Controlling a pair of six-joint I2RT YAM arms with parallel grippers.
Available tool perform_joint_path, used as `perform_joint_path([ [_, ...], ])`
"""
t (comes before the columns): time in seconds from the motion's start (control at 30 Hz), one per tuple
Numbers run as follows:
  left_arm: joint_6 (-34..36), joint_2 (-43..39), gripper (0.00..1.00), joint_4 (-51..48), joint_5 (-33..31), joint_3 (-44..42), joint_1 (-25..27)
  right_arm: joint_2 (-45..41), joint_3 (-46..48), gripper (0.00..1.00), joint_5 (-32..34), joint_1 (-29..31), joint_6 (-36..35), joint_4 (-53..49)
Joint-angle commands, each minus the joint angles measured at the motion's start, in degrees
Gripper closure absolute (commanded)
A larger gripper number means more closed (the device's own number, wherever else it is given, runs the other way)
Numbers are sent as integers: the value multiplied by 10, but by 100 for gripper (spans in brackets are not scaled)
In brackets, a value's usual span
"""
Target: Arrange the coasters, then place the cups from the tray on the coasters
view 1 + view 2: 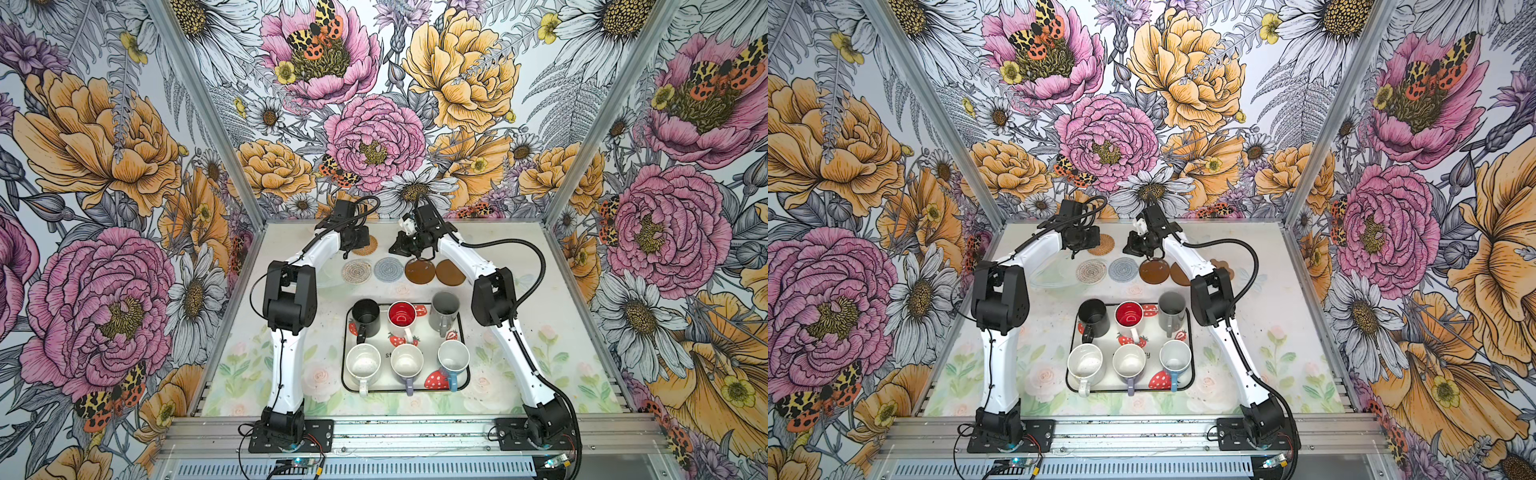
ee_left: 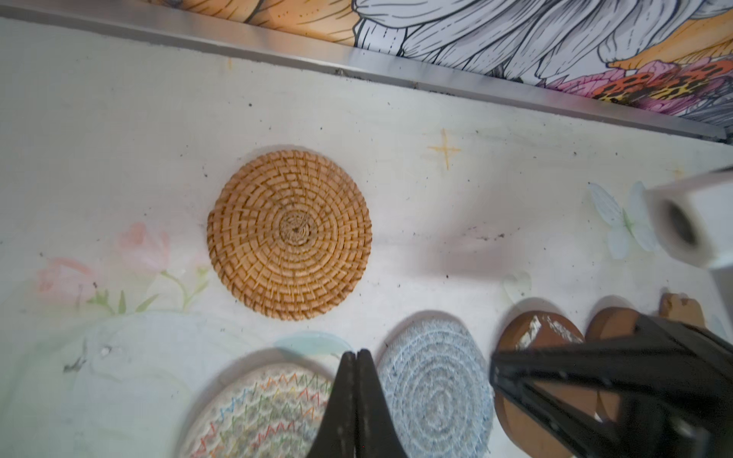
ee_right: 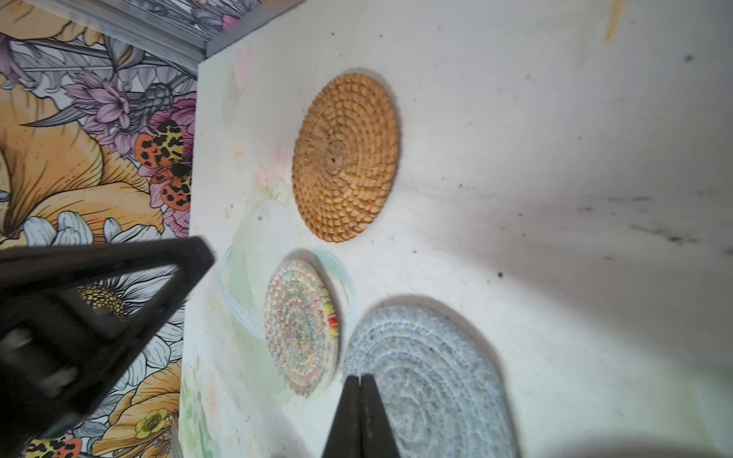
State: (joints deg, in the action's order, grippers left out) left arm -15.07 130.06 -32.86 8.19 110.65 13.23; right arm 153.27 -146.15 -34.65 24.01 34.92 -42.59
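The cream strawberry tray (image 1: 343,361) lies on the near middle of the table (image 1: 540,299), between the two arms, and all six cups stand on it in two rows of three. The far row holds the black mug (image 1: 365,316), the white mug with a red inside (image 1: 402,318) and the grey mug (image 1: 444,309). The near row holds the all-white mug (image 1: 363,365), the lilac mug (image 1: 407,365) and the light blue mug (image 1: 453,359), their handles turned toward the near edge. Beyond the tray, a row of coasters runs left to right: the cream woven coaster (image 1: 357,271), the grey-blue woven coaster (image 1: 388,269), a brown round coaster (image 1: 420,273) and a second brown round coaster (image 1: 450,273). The tan paw-shaped coaster (image 1: 1222,263) lies just past that one, mostly hidden behind the right arm. The rattan coaster (image 2: 289,234) lies alone farther back, apart from the row. No coaster carries a cup. The left hand (image 2: 357,355) has its fingers pressed together with nothing between them; in the left wrist view its tips show against the gap between the cream and grey-blue coasters. The right hand (image 3: 360,380) is likewise pressed together and empty. In both top views it sits over the far edge of the grey-blue woven coaster; I cannot tell whether it touches it.
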Motion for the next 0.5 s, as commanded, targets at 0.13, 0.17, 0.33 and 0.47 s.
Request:
perform_joint_path([
  [0.13,-8,67,100,1,-32,66,8,-128,78,100,1,-3,-50,8],
  [0.17,-8,73,100,1,-34,70,8,-140,92,100,3,-4,-55,8],
  [0.33,-12,104,100,1,-36,101,9,-207,175,100,30,-5,-84,9],
  [0.47,-14,123,100,0,-42,115,8,-258,248,100,56,-10,-101,12],
])
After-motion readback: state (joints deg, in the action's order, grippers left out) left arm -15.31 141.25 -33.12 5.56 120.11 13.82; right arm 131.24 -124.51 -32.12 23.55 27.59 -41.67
